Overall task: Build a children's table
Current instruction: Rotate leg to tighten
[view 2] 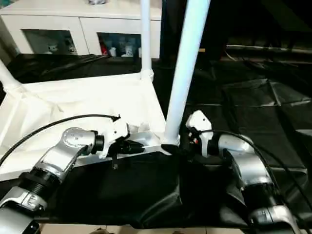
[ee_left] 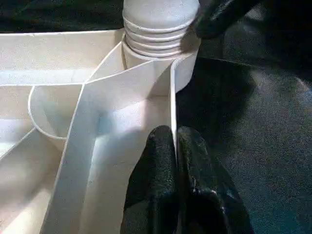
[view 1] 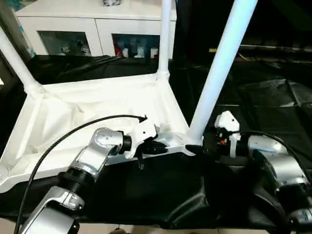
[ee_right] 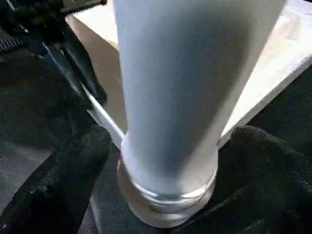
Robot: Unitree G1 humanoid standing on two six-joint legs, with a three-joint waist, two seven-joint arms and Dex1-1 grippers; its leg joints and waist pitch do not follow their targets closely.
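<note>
Pinching the near rim of the upturned table top (view 1: 97, 105), the left gripper (ee_left: 174, 146) had its two black fingers (ee_left: 156, 175) pressed together on the thin white wall, just beside the corner socket. The right gripper (ee_right: 161, 161) stood with fingers (ee_right: 63, 180) spread wide on either side of the nearest leg (view 1: 222, 68), at its base, not touching it. That leg looked seated in its socket; doing this step well probably meant keeping the rim steady while the right gripper moved in and closed on the leg's base. The top lay ribbed side up on the black-draped worktop (view 1: 273, 107). Three legs stood upright: the nearest, one at the far right corner (view 1: 165, 39), one at the far left corner (view 1: 14, 58). Beyond them stood one white cabinet (view 1: 87, 24).
</note>
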